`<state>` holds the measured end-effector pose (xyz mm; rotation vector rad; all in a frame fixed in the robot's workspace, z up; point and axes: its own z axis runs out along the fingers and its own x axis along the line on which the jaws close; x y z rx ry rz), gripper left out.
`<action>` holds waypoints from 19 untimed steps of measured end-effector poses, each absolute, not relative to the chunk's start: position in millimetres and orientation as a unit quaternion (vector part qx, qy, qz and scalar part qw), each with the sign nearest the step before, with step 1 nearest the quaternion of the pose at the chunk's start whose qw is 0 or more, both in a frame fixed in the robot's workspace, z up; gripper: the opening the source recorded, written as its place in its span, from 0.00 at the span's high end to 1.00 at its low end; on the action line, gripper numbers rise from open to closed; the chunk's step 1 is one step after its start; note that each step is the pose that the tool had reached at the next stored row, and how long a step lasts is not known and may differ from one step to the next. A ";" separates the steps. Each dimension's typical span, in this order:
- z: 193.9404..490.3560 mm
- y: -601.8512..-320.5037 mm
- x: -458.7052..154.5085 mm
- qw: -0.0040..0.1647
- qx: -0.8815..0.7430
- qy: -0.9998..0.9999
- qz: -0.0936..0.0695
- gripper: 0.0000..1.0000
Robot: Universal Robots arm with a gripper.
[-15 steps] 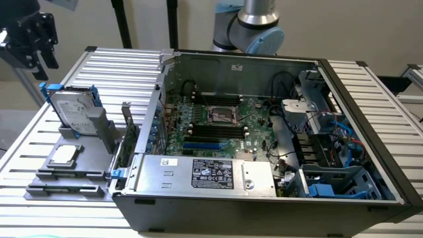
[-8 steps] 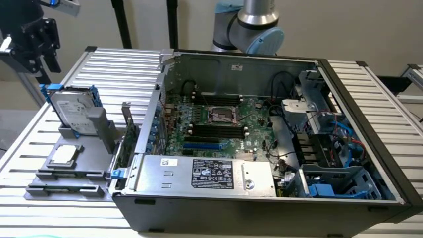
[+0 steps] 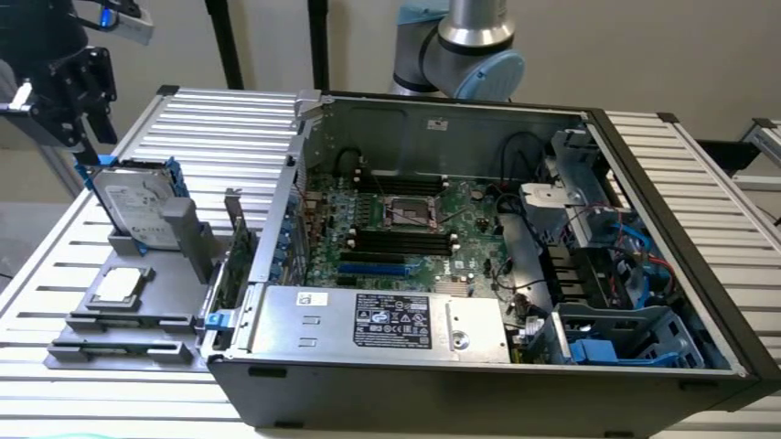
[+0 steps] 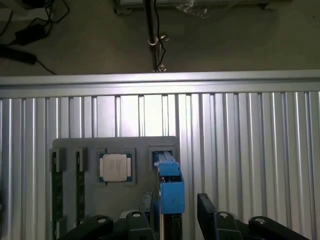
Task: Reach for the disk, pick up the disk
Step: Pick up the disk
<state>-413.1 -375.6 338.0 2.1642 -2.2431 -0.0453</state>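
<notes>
Now we hover over the disk [image 3: 134, 206], fingers spread.
It stands on edge in a grey holder [image 3: 181, 233] just beneath our gripper [image 4: 175, 202], likely so that its blue-framed top edge offers a narrow grip. Our fingers [image 4: 207, 210] sit apart, one on either side of it, not clamped.

Work surface: ribbed aluminium table [image 3: 219, 119], glare is being reflected off its slats. Plain off-white wall [image 3: 659, 55] is being seen behind it, with black stand poles [image 3: 226, 46] being shown against it. Dull grey-brown floor [image 4: 240, 45] is being seen past the table edge, black cables [image 4: 25, 35] being trailed across it; thin metal post [image 4: 150, 30] being seen upright there.
</notes>
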 end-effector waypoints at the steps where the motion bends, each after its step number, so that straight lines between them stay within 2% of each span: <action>1: 336.2 -375.6 -413.1 0.012 0.695 -0.719 -0.015 0.52; 19: 312.5 -375.5 -413.6 0.012 0.701 -0.713 -0.014 0.52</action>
